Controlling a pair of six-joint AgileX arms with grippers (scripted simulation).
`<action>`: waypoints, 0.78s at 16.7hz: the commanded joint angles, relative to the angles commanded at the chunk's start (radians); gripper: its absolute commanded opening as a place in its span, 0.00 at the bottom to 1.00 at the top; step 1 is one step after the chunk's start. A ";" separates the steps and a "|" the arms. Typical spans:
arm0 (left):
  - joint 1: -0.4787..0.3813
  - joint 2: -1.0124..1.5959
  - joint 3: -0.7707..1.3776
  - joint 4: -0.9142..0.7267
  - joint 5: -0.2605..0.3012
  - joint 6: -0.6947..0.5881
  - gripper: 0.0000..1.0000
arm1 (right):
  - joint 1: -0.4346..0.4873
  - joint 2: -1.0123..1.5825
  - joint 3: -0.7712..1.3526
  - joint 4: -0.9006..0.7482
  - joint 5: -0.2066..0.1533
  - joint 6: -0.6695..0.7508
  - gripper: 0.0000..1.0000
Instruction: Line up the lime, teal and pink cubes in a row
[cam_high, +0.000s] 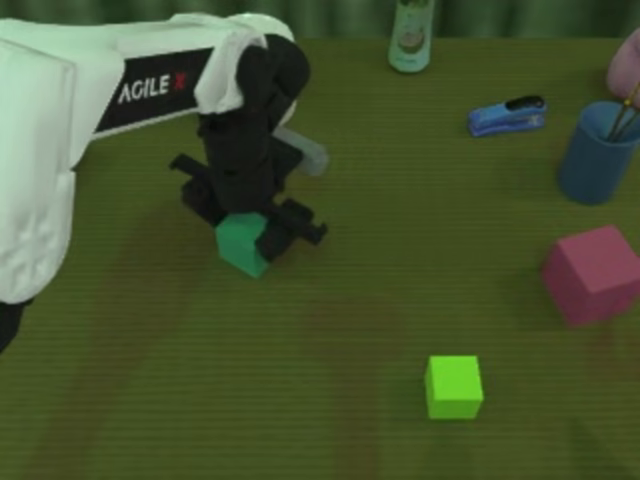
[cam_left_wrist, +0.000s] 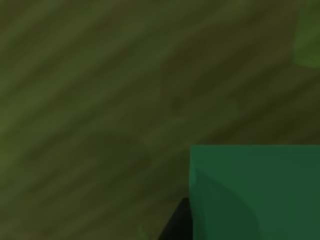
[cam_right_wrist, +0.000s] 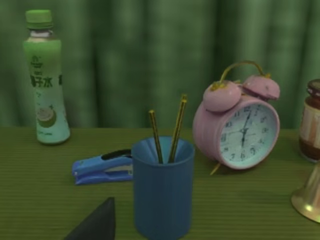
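The teal cube (cam_high: 243, 245) sits left of the table's middle, with my left gripper (cam_high: 250, 222) shut on it from above, black fingers on two opposite sides. In the left wrist view the teal cube (cam_left_wrist: 255, 192) fills a corner, pressed against one dark finger (cam_left_wrist: 175, 227). The lime cube (cam_high: 454, 386) rests alone near the front, right of centre. Farther right, near the table's edge, stands the pink cube (cam_high: 594, 273). My right arm is outside the top view; its gripper (cam_right_wrist: 100, 225) shows only as a dark tip in the right wrist view, facing the back-right clutter.
At the back right stand a blue pen cup (cam_high: 598, 150), a blue stapler (cam_high: 507, 116) and a green bottle (cam_high: 411, 35). The right wrist view also shows a pink alarm clock (cam_right_wrist: 240, 125), a jar (cam_right_wrist: 311, 120) and a brass bell (cam_right_wrist: 310, 197).
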 joint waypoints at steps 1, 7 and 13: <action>0.000 0.000 0.000 0.000 0.000 0.000 0.00 | 0.000 0.000 0.000 0.000 0.000 0.000 1.00; 0.005 -0.032 0.045 -0.048 0.003 -0.003 0.00 | 0.000 0.000 0.000 0.000 0.000 0.000 1.00; 0.020 -0.080 0.184 -0.243 0.003 -0.003 0.00 | 0.000 0.000 0.000 0.000 0.000 0.000 1.00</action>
